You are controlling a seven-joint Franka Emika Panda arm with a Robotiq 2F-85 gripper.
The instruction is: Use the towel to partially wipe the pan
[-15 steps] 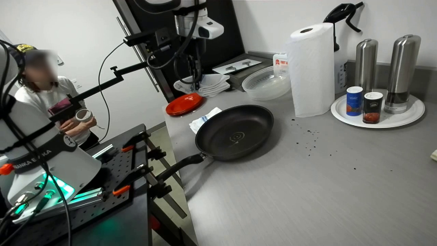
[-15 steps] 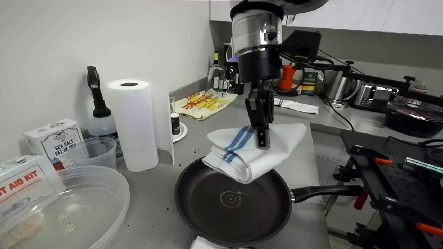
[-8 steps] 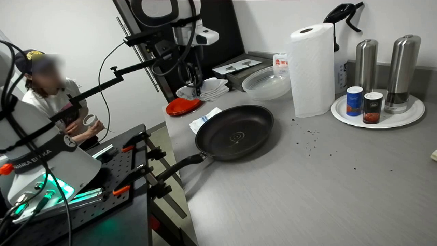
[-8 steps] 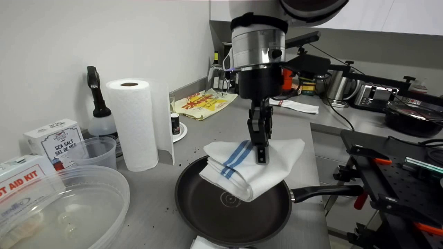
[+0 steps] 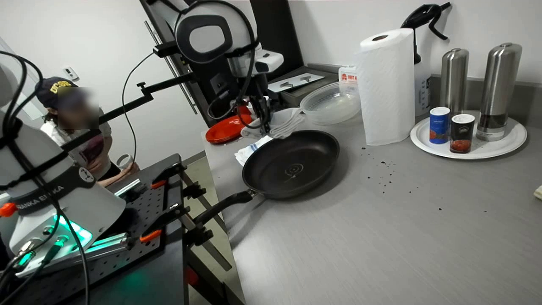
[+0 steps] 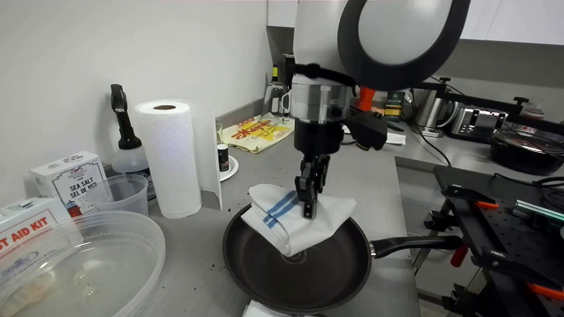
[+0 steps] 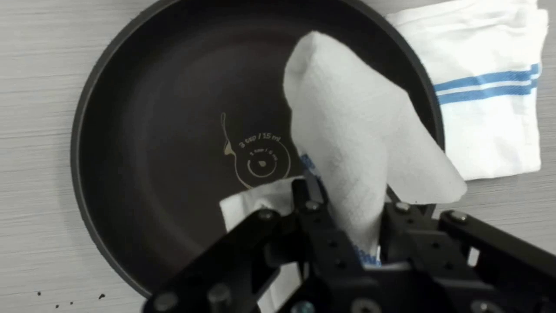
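Note:
The dark pan (image 5: 292, 180) stands on the grey counter, and it shows in both exterior views (image 6: 304, 281) and the wrist view (image 7: 173, 95). My gripper (image 6: 309, 210) is shut on a folded white towel (image 6: 291, 231) with blue stripes. In the wrist view, my gripper (image 7: 352, 198) has the towel (image 7: 343, 117) bunched between its fingers, over the pan's right part. The held towel hangs above the pan; I cannot tell whether its lower edge touches. A second folded striped towel (image 7: 486, 117) lies beside the pan, and it also shows in an exterior view (image 5: 250, 149).
Red plates (image 5: 226, 129) and a clear plastic tub (image 5: 330, 106) stand near the pan. A paper towel roll (image 6: 169, 163) stands by the wall. A white plate (image 5: 518, 129) holds shakers and grinders. Black crumbs (image 5: 383, 171) lie on the counter. The pan handle (image 6: 414, 244) juts past the counter edge.
My gripper, still holding the towel, has come down toward the pan. Most recently it has also shifted sideways, over the pan. The pan and the second towel have not moved.

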